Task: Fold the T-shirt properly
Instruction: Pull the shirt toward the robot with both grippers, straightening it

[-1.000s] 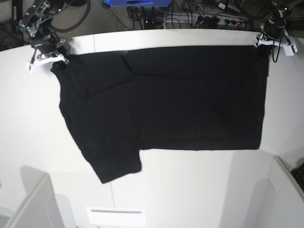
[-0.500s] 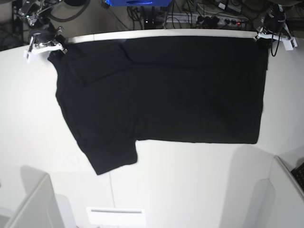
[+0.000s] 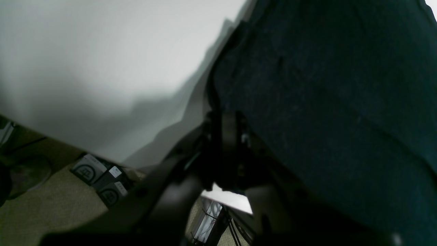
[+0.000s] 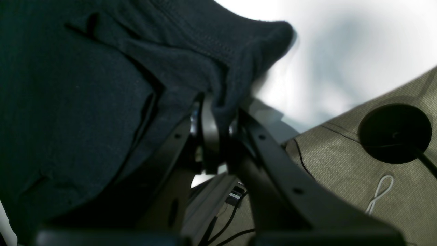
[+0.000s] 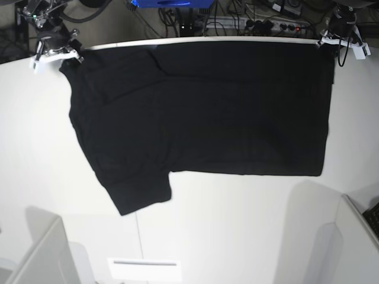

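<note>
T-shirt (image 5: 201,112) spread flat on white table (image 5: 237,231), plain black side up, reaching far edge; one sleeve pointing toward near left; hem along right side; right gripper (image 5: 56,52) at far left corner, jaws pressed together, pinching T-shirt corner; cloth bunched between its fingers (image 4: 211,130) in right wrist view; left gripper (image 5: 337,42) at far right corner, jaws pressed together on T-shirt edge; dark cloth (image 3: 324,102) runs into its fingers (image 3: 228,136) in left wrist view; cables and power strip (image 5: 266,23) beyond table's far edge.
</note>
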